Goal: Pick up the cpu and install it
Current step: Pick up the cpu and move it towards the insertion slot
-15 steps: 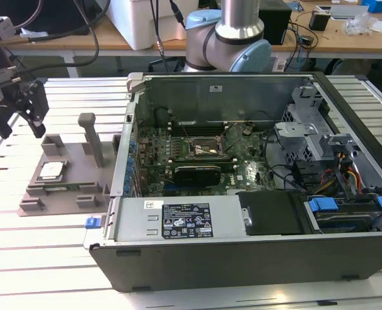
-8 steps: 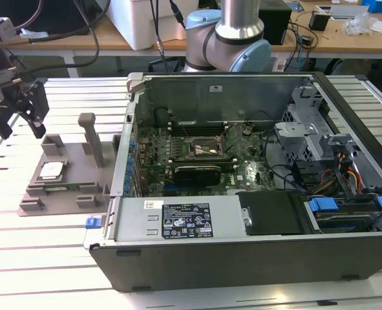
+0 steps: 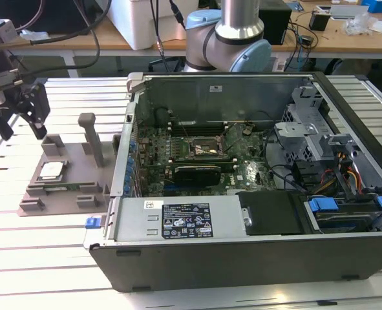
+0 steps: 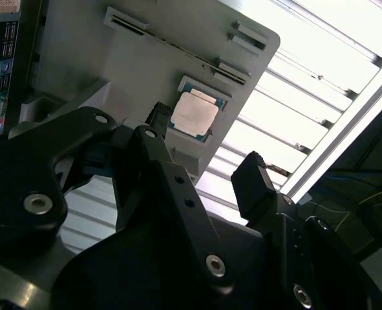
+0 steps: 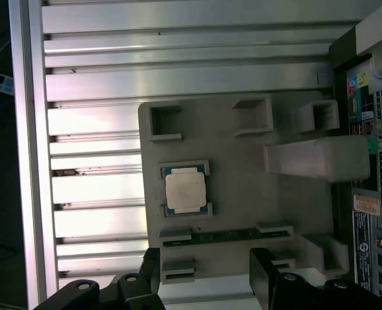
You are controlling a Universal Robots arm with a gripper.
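The cpu [image 3: 52, 170] is a small silver-topped square lying flat in a recess of a grey fixture [image 3: 68, 194], to the exterior view's left of the open computer case [image 3: 242, 258]. My gripper [image 3: 22, 126] hangs above the table just beyond that fixture, apart from the chip. In the first wrist view the cpu [image 5: 185, 192] sits ahead of my open gripper [image 5: 207, 261], with nothing between the black fingertips [image 5: 263, 261]. The second wrist view shows the cpu [image 4: 194, 115] beyond the open gripper [image 4: 207, 145]. The motherboard socket [image 3: 202, 148] lies inside the case.
A tall grey post [image 3: 90, 137] and small blocks rise from the fixture [image 5: 242, 168], and a green strip [image 5: 223, 236] lies in one slot. The case holds a power supply [image 3: 184, 223], drive cage [image 3: 307, 123] and cables. A slatted metal table [image 3: 42, 258] carries everything.
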